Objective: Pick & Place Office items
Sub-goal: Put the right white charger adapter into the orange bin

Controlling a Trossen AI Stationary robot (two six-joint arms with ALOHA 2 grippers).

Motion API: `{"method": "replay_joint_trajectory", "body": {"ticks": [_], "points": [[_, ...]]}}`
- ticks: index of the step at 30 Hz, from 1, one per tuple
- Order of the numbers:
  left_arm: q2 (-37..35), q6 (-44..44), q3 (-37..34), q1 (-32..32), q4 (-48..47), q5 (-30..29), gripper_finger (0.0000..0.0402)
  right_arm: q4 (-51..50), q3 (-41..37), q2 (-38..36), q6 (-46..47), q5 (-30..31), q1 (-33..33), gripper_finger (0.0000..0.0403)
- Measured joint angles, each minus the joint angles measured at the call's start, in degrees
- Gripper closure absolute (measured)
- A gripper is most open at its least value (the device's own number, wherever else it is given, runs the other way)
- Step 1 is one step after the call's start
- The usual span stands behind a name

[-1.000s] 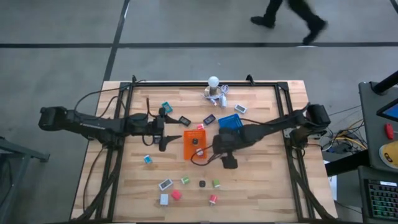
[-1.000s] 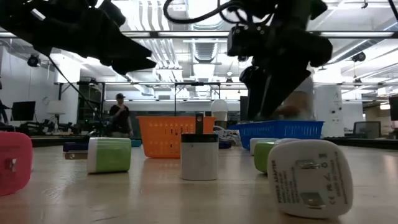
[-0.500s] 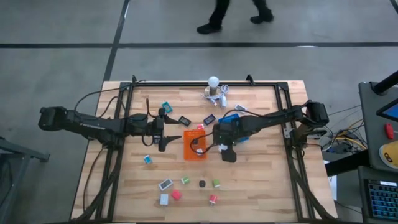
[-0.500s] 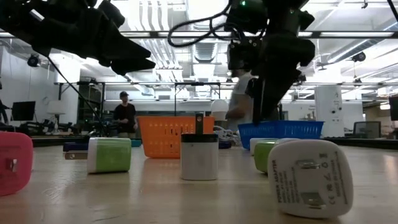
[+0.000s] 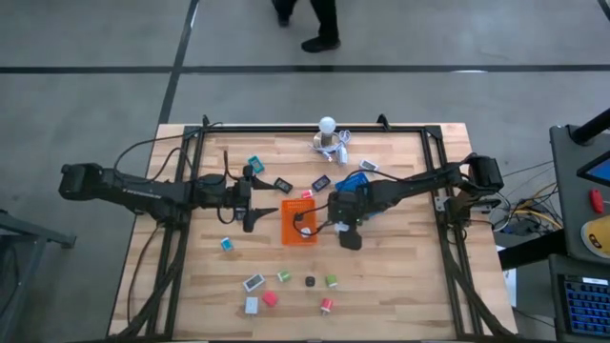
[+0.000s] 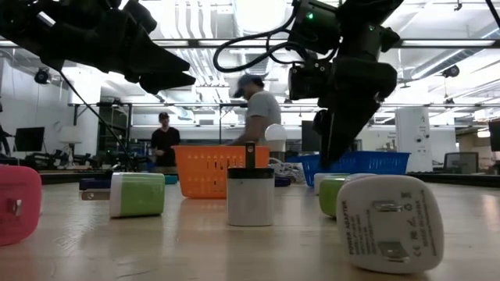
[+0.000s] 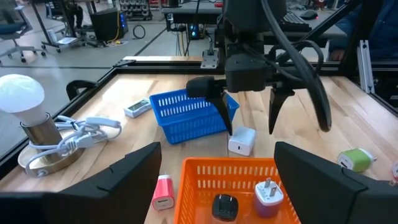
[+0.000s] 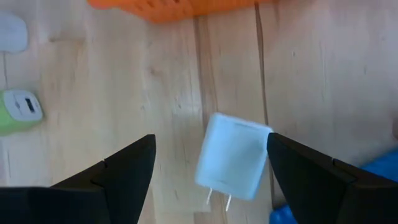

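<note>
right gripper [image 8: 205,162] hovers, jaws apart, over a white charger [image 8: 233,155] lying mid-worktop between orange tray [image 7: 205,171] and blue tray [image 7: 186,115]. pick underway; next, descend and close. left gripper [image 7: 214,168] waits, jaws apart.

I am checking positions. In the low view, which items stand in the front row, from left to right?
Pink block → green block → white upright plug piece → large white adapter.

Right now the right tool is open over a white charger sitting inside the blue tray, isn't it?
Not quite. The right tool is open over the white charger, but the charger lies on the bare wooden table, beside the blue tray, not inside it. The left wrist view shows this.
</note>
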Motion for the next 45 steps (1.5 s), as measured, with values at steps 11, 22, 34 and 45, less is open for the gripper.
{"method": "replay_joint_trajectory", "body": {"ticks": [11,22,34,45], "points": [[0.0,0.0,0.0,0.0,0.0,0.0,0.0085,3.6,-3.3,0.0,0.8,1.7,0.0,0.0099],[0.0,-0.2,0.0,0.0,0.0,0.0,0.0085,5.6,-2.0,6.1,0.1,2.0,0.2,0.0111],[0.0,-0.4,-0.1,0.0,0.0,0.0,0.0085,5.7,-1.2,6.0,-0.2,2.0,1.6,0.0230],[0.0,0.0,-0.1,0.0,0.0,-0.2,0.0085,4.7,-1.3,5.9,-0.7,1.5,4.1,0.0230]]}}
